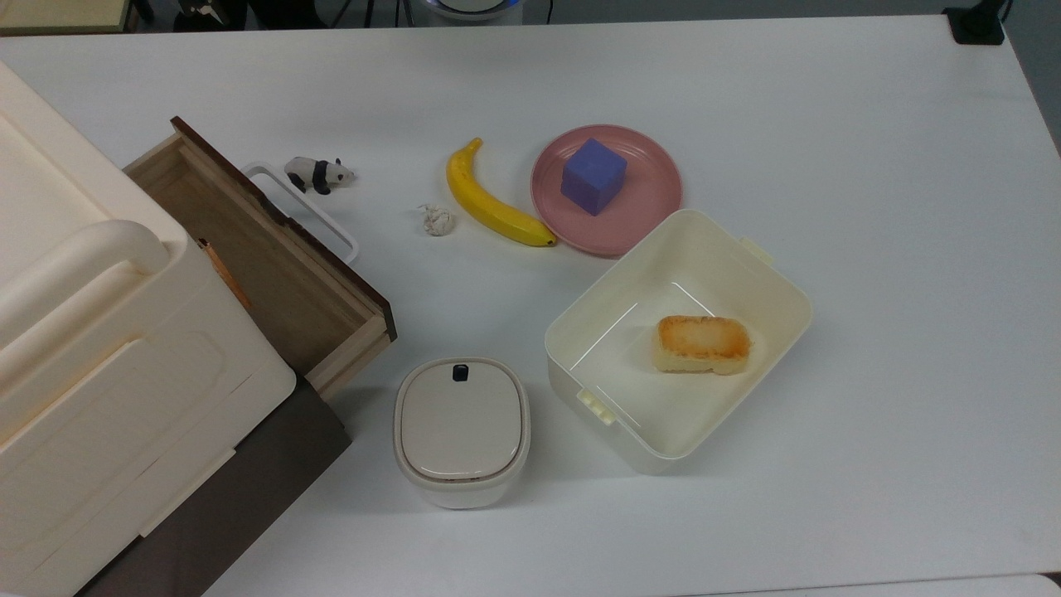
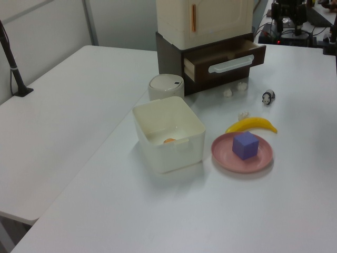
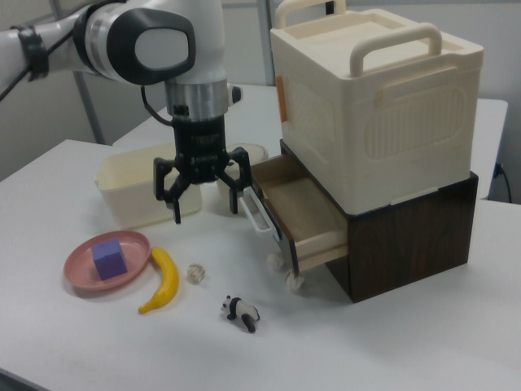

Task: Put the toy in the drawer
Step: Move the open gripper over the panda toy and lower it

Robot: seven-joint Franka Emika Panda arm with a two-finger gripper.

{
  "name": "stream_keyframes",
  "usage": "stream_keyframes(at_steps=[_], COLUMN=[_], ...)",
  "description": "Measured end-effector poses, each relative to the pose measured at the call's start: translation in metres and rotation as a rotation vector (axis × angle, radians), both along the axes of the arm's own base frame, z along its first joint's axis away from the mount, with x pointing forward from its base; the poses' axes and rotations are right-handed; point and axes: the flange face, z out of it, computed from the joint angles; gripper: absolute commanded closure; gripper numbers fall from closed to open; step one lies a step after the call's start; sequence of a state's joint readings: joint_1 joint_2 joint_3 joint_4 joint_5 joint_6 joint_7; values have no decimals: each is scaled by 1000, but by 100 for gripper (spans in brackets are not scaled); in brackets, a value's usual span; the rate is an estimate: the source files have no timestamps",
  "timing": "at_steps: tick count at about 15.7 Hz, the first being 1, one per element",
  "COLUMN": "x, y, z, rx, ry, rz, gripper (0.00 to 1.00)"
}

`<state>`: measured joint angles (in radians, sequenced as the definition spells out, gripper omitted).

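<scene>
Black-and-white toy point(image 1: 319, 174) stands on the worktop just beside the drawer point(image 1: 273, 274) handle; the gripper point(image 3: 203, 199) hangs wide open above, empty. It should descend squarely over the toy's body, clear of the handle

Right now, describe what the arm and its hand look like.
The arm is glossy white with rounded black joint covers and a black band near one joint. A ribbed silver wrist leads to a black hand with two prongs per side and a black cable beside it.
</scene>
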<state>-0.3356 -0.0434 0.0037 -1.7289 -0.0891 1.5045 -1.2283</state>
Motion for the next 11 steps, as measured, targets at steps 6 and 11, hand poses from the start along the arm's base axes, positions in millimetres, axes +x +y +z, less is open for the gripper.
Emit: stream_keyframes(at_steps=[6,11], x=[14,21], y=[23,54], z=[-57,-122], rx=[-50,-137], ry=[-2,-37], rz=[178,185], gripper=[1,1])
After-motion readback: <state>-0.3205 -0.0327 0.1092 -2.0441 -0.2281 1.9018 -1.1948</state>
